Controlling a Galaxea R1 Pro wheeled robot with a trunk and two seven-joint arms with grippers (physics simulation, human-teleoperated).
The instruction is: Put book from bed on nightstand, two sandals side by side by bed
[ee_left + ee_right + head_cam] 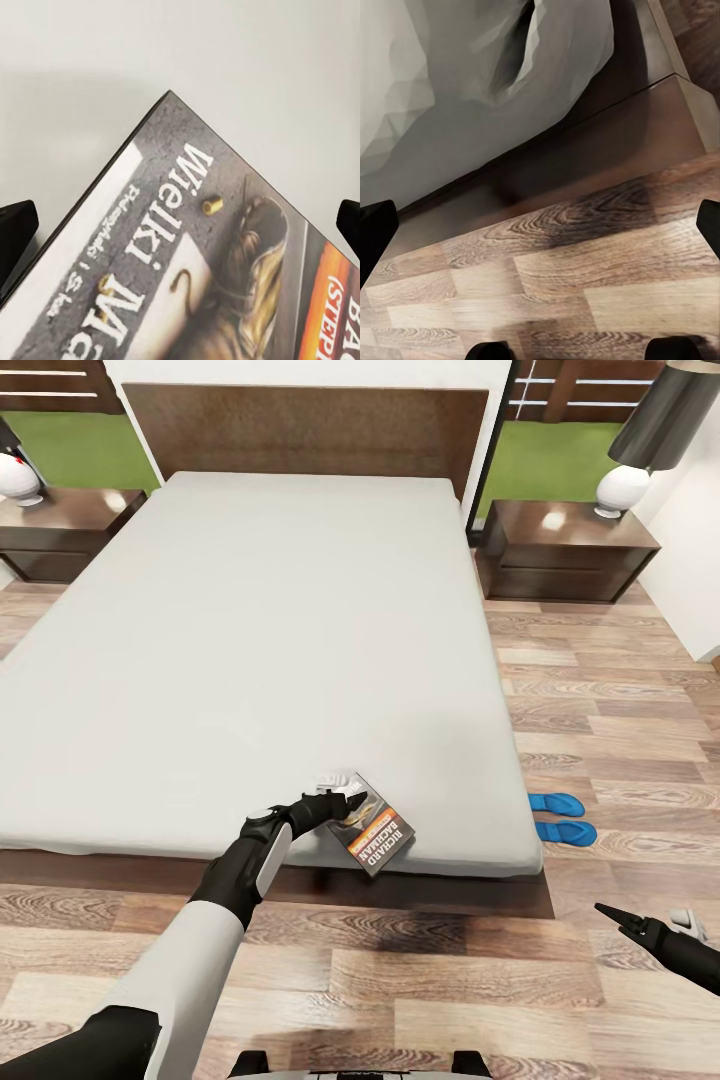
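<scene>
Bedroom floor is showing below the bed (250, 640), and the book (375, 825) is lying near its foot edge. You are holding your left gripper (335, 805) open around a book corner. Squeezing there, it may be slipping off onto the floor.

A light wood-plank floor (620, 690) ran around the room, its boards varied in brown tone. White walls (690, 550) met dark-framed windows (560, 420) showing green grass and a slatted fence. Two lamps with round white bases stood at either side, the right one (650, 440) under a dark shade.
</scene>
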